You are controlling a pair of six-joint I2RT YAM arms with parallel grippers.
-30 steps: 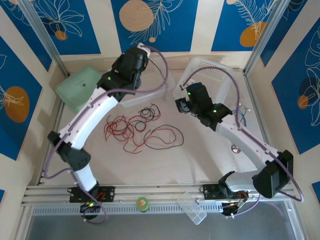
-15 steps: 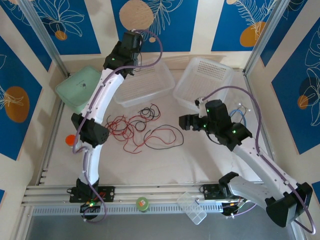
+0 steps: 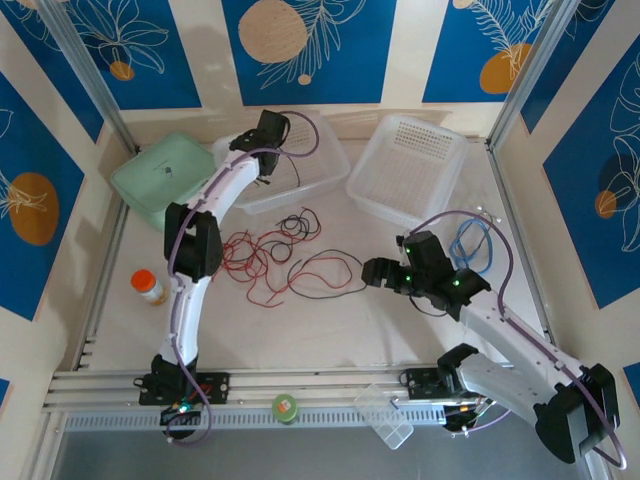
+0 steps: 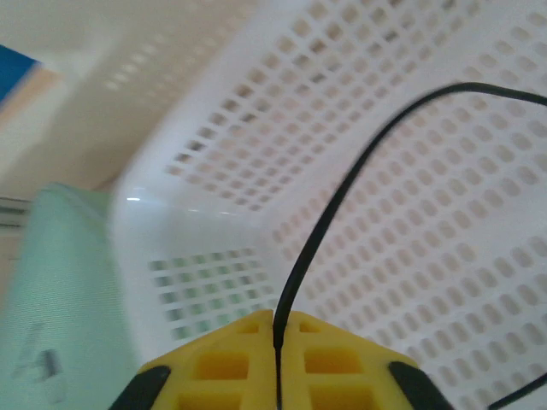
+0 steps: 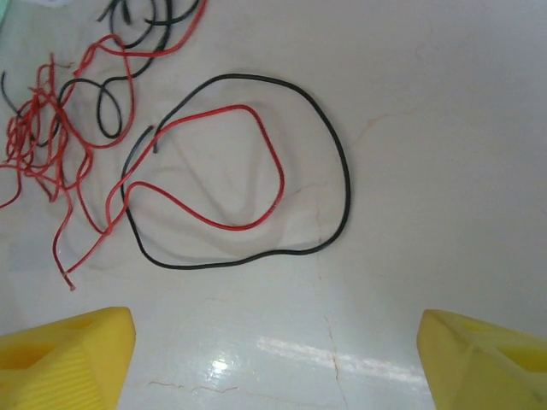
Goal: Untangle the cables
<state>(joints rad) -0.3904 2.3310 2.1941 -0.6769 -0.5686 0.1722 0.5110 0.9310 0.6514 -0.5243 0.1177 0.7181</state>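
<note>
The cables (image 3: pixel 262 255) lie as a red and black tangle on the white table, with a black loop (image 5: pixel 342 171) and a red loop (image 5: pixel 278 171) spread out to its right. My left gripper (image 4: pixel 278 318) is shut on a thin black cable (image 4: pixel 342 188), which arcs up over the perforated wall of the left white basket (image 3: pixel 310 175). My right gripper (image 3: pixel 372 272) hovers just right of the loops. In the right wrist view it (image 5: pixel 273 316) is open wide, with bare table between its yellow fingers (image 5: pixel 85 350).
A second white basket (image 3: pixel 410 165) stands at the back right and a green box (image 3: pixel 160 175) at the back left. A blue coiled cable (image 3: pixel 470 240) lies right of my right arm. An orange-capped bottle (image 3: pixel 148 287) stands at the left edge.
My left arm came down from high at the back wall to the left basket, still holding the black cable. My right arm swung from the right basket down toward the loops.
</note>
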